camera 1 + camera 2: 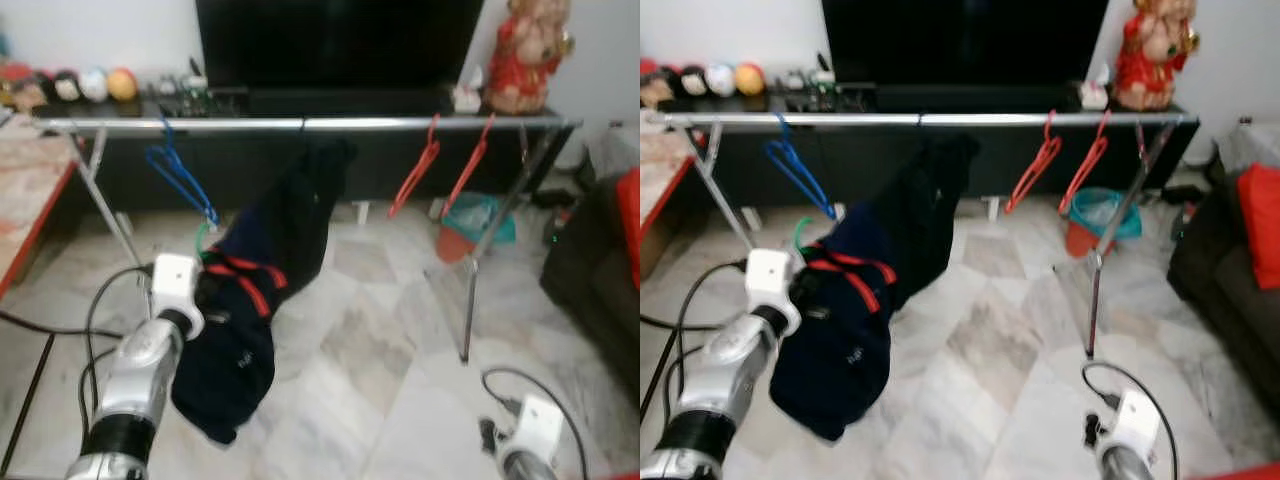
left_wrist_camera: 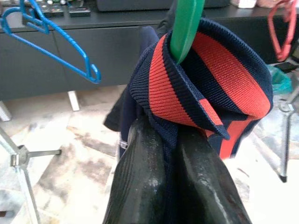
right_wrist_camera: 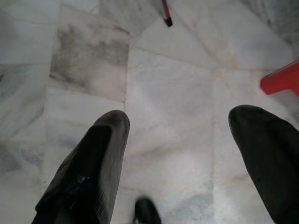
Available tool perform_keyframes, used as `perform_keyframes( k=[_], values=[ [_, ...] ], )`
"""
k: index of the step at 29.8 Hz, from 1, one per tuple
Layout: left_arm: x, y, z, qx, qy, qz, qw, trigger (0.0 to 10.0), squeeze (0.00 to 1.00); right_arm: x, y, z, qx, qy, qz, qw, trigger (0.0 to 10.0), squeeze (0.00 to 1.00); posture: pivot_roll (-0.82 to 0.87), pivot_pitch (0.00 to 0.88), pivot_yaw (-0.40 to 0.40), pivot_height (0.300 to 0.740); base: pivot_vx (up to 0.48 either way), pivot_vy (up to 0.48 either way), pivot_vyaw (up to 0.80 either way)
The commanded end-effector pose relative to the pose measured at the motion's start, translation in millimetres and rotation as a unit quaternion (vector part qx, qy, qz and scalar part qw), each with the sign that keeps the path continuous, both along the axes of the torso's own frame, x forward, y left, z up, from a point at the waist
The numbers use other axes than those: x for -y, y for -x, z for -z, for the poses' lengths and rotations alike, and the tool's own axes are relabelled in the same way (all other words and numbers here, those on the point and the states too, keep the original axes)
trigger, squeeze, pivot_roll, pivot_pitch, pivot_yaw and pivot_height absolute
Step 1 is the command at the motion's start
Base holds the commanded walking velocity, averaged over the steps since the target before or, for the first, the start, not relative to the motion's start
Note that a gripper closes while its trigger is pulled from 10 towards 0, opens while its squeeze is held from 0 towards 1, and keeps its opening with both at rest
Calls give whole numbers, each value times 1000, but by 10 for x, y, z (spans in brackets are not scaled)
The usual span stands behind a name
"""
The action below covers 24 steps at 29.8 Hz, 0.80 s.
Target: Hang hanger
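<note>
Meanwhile, the left claw (image 2: pixel 170 154), clamped on a navy shirt (image 1: pixel 245 300) around its green hanger (image 2: pixel 184 28), stood below the rail (image 1: pixel 300 124), while the idle right claw (image 3: pixel 187 154) gaped empty.

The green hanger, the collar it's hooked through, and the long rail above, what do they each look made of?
The green hanger looks like smooth moulded plastic, with a soft even sheen. The collar is ribbed knit fabric in navy and red stripes; the ribs show clearly by the left gripper, shut on it. The rail is probably polished metal tube, silvery with bright highlights along it.
</note>
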<state>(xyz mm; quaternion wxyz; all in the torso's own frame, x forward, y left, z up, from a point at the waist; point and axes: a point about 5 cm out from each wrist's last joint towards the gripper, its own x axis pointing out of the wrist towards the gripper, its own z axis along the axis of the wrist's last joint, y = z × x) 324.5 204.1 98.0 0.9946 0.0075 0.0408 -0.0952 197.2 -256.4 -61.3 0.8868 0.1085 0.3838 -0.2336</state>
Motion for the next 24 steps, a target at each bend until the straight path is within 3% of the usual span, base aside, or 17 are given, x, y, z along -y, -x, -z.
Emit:
perform_keyframes(
  k=[1,7,24],
  values=[
    [48,-27,-60,16,7,5,1000,10000,0,71,61,10,-9,6,4,1000,10000,0,-59,0,-23,740,0,0,0],
    [26,-19,-44,13,-5,-2,1000,10000,0,73,65,10,-7,7,3,1000,10000,0,-60,0,-26,740,0,0,0],
    [-8,-11,-27,12,-16,-13,1000,10000,0,71,84,20,-9,7,0,1000,10000,0,-61,0,-26,740,0,-380,0]
  ],
)
